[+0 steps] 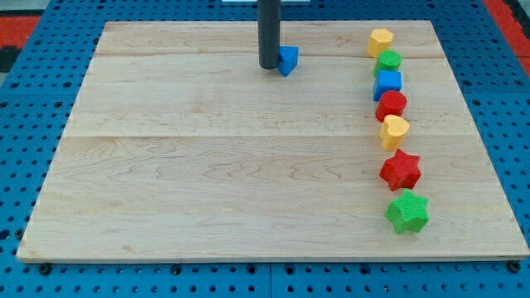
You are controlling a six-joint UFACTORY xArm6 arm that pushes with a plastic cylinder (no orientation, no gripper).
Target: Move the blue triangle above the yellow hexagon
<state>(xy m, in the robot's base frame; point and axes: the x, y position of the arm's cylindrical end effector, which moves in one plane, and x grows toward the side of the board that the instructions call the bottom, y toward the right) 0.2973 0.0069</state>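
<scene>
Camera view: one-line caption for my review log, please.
My tip touches the blue triangle from the view's left, near the board's top; the yellow hexagon heads a block column at right.

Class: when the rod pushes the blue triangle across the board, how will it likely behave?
The blue triangle looks rigid and flat-bottomed, so it should slide, not roll. Its angled faces may make it swivel off my tip, which sits against its left side. The wooden board looks smooth, so probably little drag.

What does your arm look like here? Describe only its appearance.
Only the rod shows: a straight, dark grey cylinder, smooth and plain, entering from the view's top edge. No cables, markings or sleeves are visible on it. My tip is a flat, blunt end of the same dark colour, just to the view's left of the blue triangle. The rest of the arm is out of frame.
</scene>
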